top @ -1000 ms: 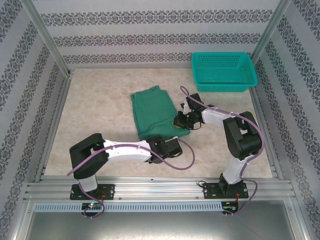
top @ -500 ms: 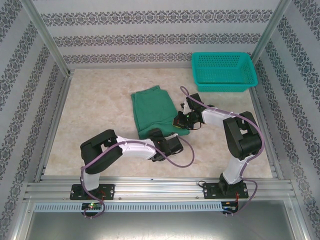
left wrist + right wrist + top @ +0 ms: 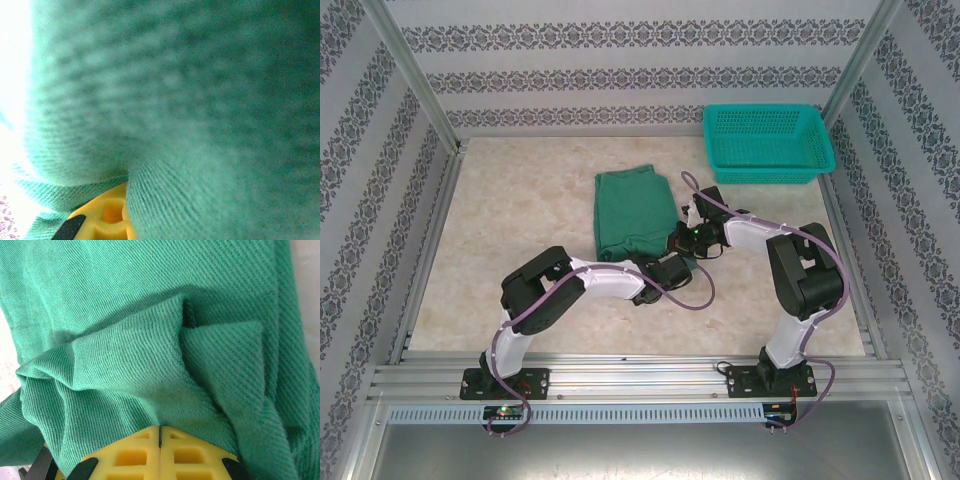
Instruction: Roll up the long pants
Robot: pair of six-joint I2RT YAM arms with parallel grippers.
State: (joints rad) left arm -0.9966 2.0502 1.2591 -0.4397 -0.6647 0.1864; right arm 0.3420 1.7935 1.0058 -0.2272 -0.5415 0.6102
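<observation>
The long pants (image 3: 632, 212) lie mid-desk (image 3: 520, 230) as a flat green rectangle folded narrow, so the folding looks done, but no rolled turn shows yet. By my reading the rolling is only starting. Both jaws work at the near edge. The right gripper (image 3: 160, 430) has its yellow jaws shut tight, with a bunched ridge of twill rising out from between them. The left gripper (image 3: 668, 265) is closed too, apparently on the cloth draped over its wrist camera. What is left is turning that near edge over and winding it toward the far end. The teal mesh basket (image 3: 767, 145) stands at the far right corner, well apart, apparently with nothing inside.
</observation>
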